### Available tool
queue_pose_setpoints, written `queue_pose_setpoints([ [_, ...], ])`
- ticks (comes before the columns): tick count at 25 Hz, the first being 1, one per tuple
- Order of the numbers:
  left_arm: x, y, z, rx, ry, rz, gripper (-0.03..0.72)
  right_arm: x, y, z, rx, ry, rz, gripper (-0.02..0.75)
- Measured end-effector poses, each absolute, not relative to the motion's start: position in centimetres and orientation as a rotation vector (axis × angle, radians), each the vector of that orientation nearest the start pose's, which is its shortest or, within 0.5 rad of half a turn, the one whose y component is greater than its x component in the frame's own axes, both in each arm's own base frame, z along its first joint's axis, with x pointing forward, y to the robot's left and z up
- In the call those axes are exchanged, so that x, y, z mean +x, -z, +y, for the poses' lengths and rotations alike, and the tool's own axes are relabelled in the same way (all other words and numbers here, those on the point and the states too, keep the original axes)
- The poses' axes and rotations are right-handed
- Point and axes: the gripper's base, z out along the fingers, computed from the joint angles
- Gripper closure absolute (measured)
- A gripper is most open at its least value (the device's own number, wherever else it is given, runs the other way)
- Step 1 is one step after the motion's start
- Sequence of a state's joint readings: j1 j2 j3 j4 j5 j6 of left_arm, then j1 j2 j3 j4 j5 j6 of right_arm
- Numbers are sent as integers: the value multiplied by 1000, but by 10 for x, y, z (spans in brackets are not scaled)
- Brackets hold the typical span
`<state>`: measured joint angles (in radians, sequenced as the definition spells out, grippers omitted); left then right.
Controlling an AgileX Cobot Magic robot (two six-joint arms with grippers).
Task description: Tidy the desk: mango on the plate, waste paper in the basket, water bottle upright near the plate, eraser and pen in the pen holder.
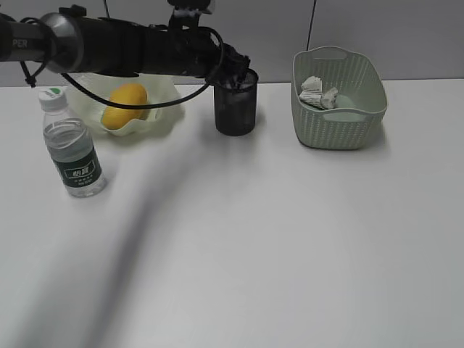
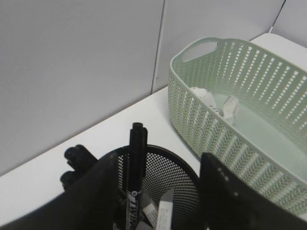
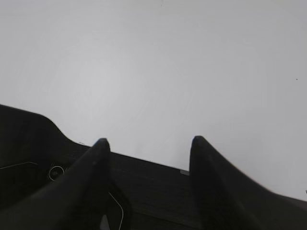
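Far left on the tabletop (image 1: 239, 246), the water bottle (image 1: 70, 142) stands upright on its base, just in front of the plate (image 1: 163, 112), which looks like its finished spot. The mango (image 1: 125, 105) sits in that wavy dish, cradled so it can't roll. Across the top the left arm reaches in, and its left hand (image 2: 158, 184) hangs right over the pen holder (image 1: 235, 107). From the wrist, the two fingers (image 2: 96, 187) stand apart either side of the cup's mouth, released, the pen still between them. The pen (image 2: 135, 167) stands inside the mesh, leaning on the rim, tip between the fingers. A pale block lies beside it at the bottom, likely the eraser (image 2: 164, 213). Further right, the basket (image 1: 362, 116) holds the waste paper (image 1: 319, 94), well apart from the hand. The right hand (image 3: 148, 153) is off the tabletop view; its fingers are spread and empty over bare white. Every item looks home.
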<state>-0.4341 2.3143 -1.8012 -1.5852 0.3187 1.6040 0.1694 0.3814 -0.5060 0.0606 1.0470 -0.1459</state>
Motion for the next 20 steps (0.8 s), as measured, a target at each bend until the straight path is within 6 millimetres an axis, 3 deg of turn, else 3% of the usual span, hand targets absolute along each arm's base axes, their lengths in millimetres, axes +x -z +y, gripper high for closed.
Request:
queue_pose_setpoints([
  [2,475,-189,-251,651,579,1898,244,52,-271,14,-366,-88,2377,314],
  [5,474,-196,-251,657,583,1885,214,52,-271,14,-365,-88,2376,314],
  [9,464,-236,-251,739,587,1789,217,52,-271,14,-365,-88,2376,314],
  [14,435,-298,-245,1163,258,1589,280,52,-271,14,-365,-88,2376,314],
  [17,424,-317,-236,1281,75,1585,316,52,-271,14,-365,-88,2376,314],
  [20,419,-324,-217,1318,-96,1707,329,52,-271,14,-365,-88,2376,314],
])
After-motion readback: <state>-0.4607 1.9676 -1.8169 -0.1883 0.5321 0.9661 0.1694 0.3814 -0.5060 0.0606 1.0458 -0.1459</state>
